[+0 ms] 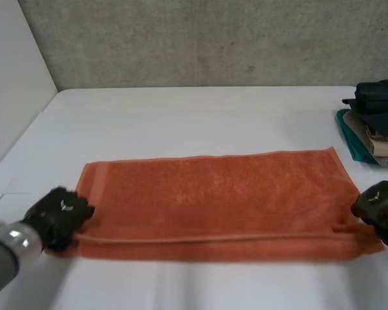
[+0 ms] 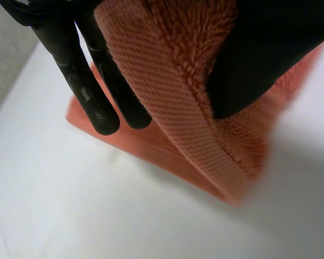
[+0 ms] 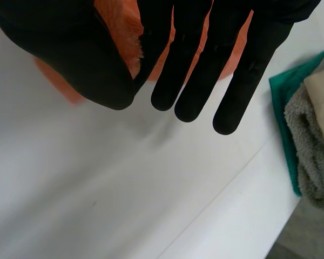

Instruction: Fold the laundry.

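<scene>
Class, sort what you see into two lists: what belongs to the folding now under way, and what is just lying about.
In the job: orange towel; left hand at one end of it; right hand at the other end.
Lying about: pile of folded clothes at the edge of the table.

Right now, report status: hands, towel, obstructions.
Left hand pinches orange terry towel left end; right hand pinches right end. Towel still mostly spread out, front edge lifted. Folded-clothes stack beyond right hand, not obstructing.
</scene>
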